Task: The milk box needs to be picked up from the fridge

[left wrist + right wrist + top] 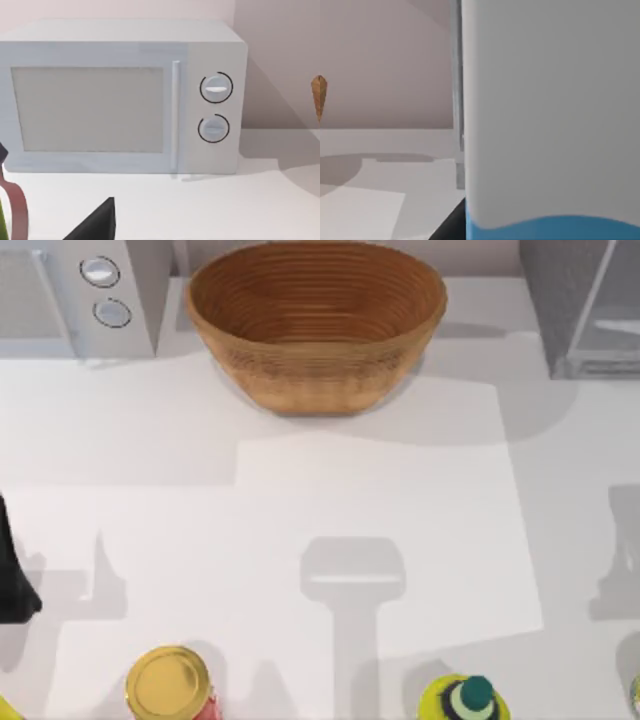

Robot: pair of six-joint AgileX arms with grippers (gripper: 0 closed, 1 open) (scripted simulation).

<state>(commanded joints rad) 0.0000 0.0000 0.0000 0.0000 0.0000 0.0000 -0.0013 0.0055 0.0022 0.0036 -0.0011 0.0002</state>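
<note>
Milk box (550, 120) right up against right wrist camera, no readable label; fridge (585, 305) cropped; gripper states cannot tell

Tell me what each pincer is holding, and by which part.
Whether the right pincer is holding the milk box, and by which part, cannot be told. The milk box sits right against the right wrist camera, and a finger of the right pincer is against it. Whether the left pincer is holding anything cannot be told either.

You have one woven basket (316, 325) at upper centre, one white microwave (75, 300) with two round knobs (100, 272) at upper left, one grey fridge (585, 305) at upper right, one gold-lidded can (168, 683) and one yellow-green bottle (465, 700) along the bottom edge, and one milk carton (552, 115) close in the right wrist view.
</note>
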